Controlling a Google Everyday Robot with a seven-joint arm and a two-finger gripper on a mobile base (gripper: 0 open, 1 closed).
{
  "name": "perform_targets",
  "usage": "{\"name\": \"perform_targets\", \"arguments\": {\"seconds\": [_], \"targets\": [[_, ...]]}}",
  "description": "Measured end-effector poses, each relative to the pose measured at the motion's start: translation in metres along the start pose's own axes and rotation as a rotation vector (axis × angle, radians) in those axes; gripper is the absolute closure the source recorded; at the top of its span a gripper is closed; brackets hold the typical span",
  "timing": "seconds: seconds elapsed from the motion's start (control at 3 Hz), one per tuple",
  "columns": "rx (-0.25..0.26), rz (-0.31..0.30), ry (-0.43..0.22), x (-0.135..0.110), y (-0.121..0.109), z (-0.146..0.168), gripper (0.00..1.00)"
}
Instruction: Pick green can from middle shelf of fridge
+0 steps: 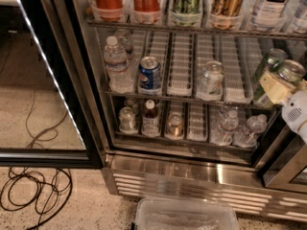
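The fridge [192, 174] stands open, its black-framed glass door [57, 95] swung out to the left. On the middle shelf [182, 98], a green can [290, 71] with a silver top stands at the far right. A second green can [267, 62] stands just behind and left of it. My gripper [277, 87], cream-coloured on a white arm [297, 113], is at the right edge of the view. It sits right against the front of the nearer green can and covers its lower body.
The same shelf holds a water bottle [115, 63], a blue Pepsi can [150, 74] and a silver-white can [211, 78]. Tall drinks fill the shelf above, bottles and cans the shelf below. A clear plastic bin [184, 215] and black cables [33, 190] lie on the floor.
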State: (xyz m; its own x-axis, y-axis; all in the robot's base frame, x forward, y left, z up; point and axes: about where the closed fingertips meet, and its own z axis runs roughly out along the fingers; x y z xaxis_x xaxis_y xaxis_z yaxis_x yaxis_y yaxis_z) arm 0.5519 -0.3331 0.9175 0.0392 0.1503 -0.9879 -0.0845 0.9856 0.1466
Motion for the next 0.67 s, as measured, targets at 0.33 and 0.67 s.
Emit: {"name": "perform_targets", "arguments": {"seconds": [0.33, 0.67], "targets": [[-0.064, -0.004, 0.036, 0.017, -0.006, -0.022, 1.0], [-0.139, 0.012, 0.081, 0.039, -0.008, -0.04, 1.0]]}}
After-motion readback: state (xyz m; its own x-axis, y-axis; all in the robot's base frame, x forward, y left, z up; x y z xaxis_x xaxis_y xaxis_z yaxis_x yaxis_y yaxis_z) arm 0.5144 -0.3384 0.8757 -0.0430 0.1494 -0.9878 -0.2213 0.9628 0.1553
